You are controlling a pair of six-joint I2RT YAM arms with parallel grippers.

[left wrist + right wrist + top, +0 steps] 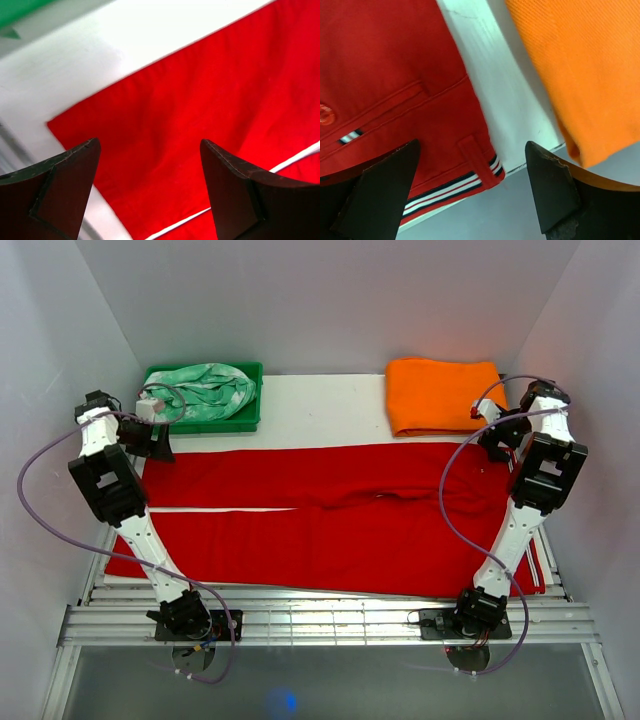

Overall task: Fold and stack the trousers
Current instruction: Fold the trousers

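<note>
Dark fingers of the left tool (149, 144) stand wide apart, released and gripping nothing, above a hem corner at the left end of the trousers (330, 510). Those of the right tool (472, 145) are spread just as wide and empty, over the waistband corner with its striped trim (445, 192) at the right end. Red and flat, the trousers lie across the white table (320, 405), legs side by side and pointing left, with a thin white gap between them. Beyond the waistband, not touching it, sits a folded orange cloth (445, 395). At the far left, a green tray (220, 426) holds a mint and white cloth (205, 390).
</note>
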